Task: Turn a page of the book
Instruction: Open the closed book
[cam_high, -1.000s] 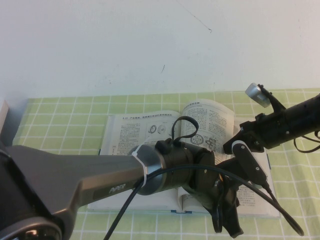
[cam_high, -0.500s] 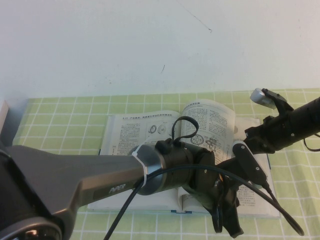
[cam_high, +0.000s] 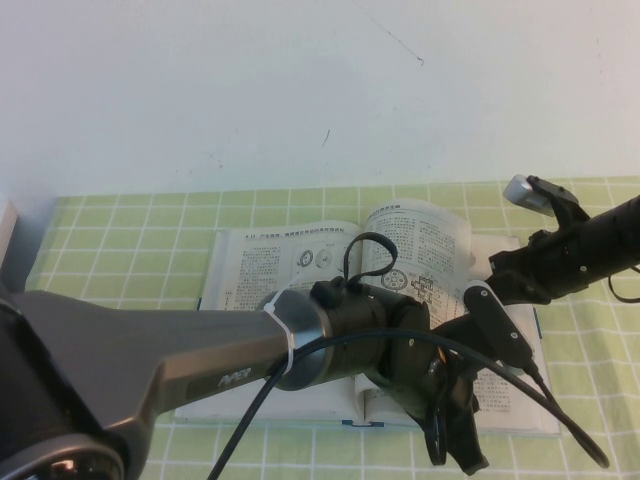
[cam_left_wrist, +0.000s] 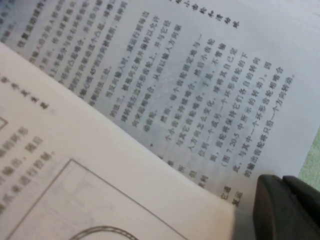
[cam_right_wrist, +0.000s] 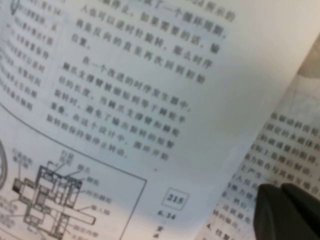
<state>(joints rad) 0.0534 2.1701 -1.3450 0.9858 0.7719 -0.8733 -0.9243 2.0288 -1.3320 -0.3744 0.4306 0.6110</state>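
— Nearest us, over the front of the book (cam_high: 300, 405), our left gripper (cam_high: 455, 440) hangs low at the near edge; whether its jaws are apart or together we cannot tell. What do we hold on the right?

— Our right gripper (cam_high: 478, 300) is clenched at the outer edge of the page (cam_high: 425, 245), which stands lifted and bowed over the right half of the book; we judge it pinched but cannot see the contact.

— Then we carry it in an arc leftward across the spine, keeping the pull gentle so the thin leaf neither tears nor slips, and release only once it leans past upright.

— Agreed. Count with us: one book, one raised page, two grippers, all on one green checked cloth (cam_high: 120, 250).
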